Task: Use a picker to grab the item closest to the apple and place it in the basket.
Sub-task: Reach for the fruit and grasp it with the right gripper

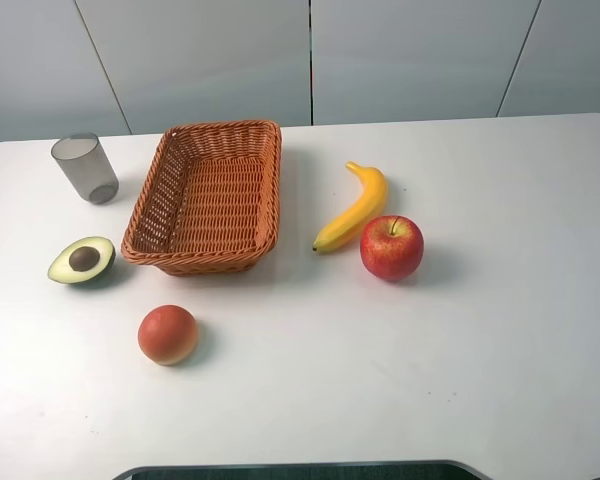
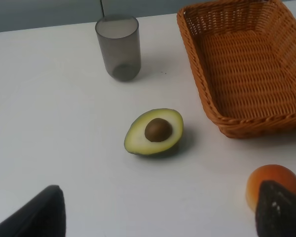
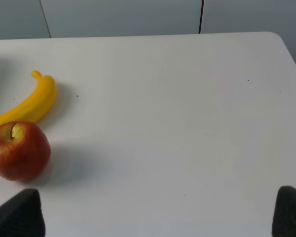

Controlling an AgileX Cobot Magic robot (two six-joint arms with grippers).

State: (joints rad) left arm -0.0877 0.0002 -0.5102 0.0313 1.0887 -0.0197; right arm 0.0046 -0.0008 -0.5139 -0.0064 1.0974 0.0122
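A red apple (image 1: 391, 247) sits right of centre on the white table, and a yellow banana (image 1: 354, 207) lies touching it on its far-left side. Both show in the right wrist view, apple (image 3: 18, 151) and banana (image 3: 28, 104). The woven orange basket (image 1: 208, 196) stands empty at the back left, also in the left wrist view as the basket (image 2: 246, 59). Neither gripper appears in the exterior high view. My left gripper (image 2: 160, 212) is open with fingertips (image 2: 37, 215) wide apart and nothing between. My right gripper (image 3: 158, 212) is open too, holding nothing.
A grey translucent cup (image 1: 85, 168) stands at the back left. A halved avocado (image 1: 82, 260) lies left of the basket, and an orange (image 1: 168, 334) sits nearer the front. The table's front edge (image 1: 300, 468) runs along the bottom.
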